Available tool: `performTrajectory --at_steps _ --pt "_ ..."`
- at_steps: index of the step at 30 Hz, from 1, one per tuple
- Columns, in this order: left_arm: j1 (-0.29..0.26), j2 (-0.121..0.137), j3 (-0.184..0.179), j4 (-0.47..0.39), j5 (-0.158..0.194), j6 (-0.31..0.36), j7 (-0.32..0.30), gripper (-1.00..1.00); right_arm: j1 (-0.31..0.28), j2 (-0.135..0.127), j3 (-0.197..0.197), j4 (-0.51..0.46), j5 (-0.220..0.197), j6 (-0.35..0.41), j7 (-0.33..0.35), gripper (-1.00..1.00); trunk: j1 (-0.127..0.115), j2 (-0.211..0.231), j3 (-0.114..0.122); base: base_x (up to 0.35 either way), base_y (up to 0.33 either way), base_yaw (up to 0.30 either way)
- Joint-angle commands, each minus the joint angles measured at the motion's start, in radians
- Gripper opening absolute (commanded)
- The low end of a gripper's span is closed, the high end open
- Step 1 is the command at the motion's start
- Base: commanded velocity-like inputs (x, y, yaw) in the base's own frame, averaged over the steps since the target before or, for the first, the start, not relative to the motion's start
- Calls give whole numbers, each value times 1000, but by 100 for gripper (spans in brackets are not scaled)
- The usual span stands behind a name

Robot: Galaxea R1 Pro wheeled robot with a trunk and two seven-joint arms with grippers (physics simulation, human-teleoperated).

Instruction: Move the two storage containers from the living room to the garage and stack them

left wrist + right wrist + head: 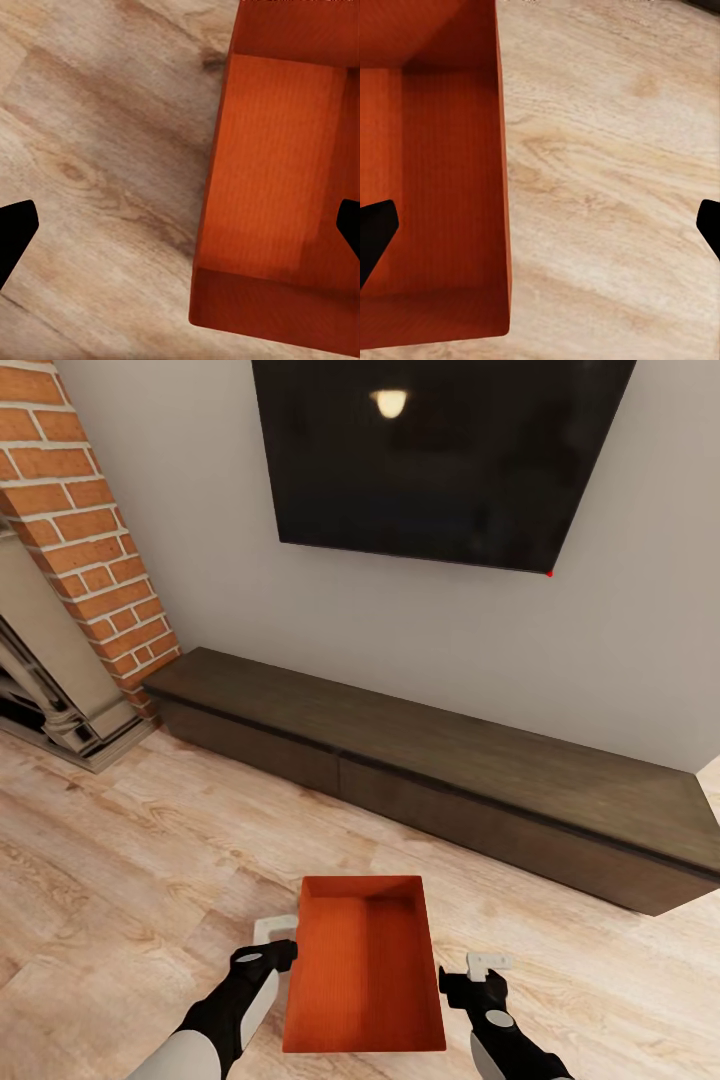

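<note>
Head view: orange bin (365,965) on living-rm wood floor (120,860), btwn left gripper (268,952) and right gripper (478,972); both spread wide, each straddling a side wall, nothing gripped yet; risk: uneven closing skews bin, or thin ribbed wall slips on lift.

empty orange-red bin (364,965) upright on light wood floor (120,860).

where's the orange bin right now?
In the head view the orange bin sits low and centre on the wood plank floor, between the left gripper and right gripper, in front of the dark TV cabinet.
</note>
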Motion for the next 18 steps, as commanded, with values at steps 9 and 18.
performTrajectory --at_steps 9,18 --pt "0 2 1 0 15 4 5 100 -1 0 2 1 -2 -11 -5 100 34 -63 -29 0 0 0" --pt "0 3 1 1 17 4 6 100 -1 0 2 -1 -2 -9 -5 100 57 -105 -48 0 0 0"
